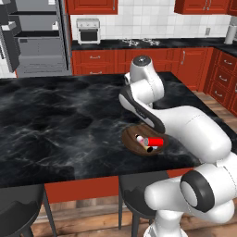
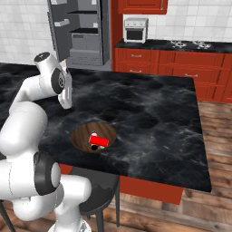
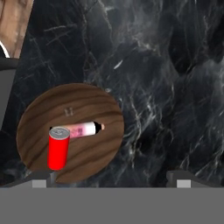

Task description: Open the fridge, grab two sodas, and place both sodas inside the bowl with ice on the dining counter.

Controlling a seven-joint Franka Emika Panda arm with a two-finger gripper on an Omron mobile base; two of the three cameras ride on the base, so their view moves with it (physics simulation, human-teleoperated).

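A dark brown bowl (image 3: 87,105) with visible wood grain sits on the glossy black marble-look dining counter (image 3: 175,87), veined in white. In it lie a smooth bright red can (image 3: 57,151) with a pale metallic end and a pink-and-white bottle-like item (image 3: 83,129); the far fridge (image 1: 41,46) looks grey and metallic.

Kitchen: red cabinets (image 1: 95,62), stove (image 1: 139,41), open fridge (image 1: 37,39).

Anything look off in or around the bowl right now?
Yes. The bowl holds one red soda can beside a pale pink-and-white bottle-like item lying on its side, not a second red can. The fridge door stands open.
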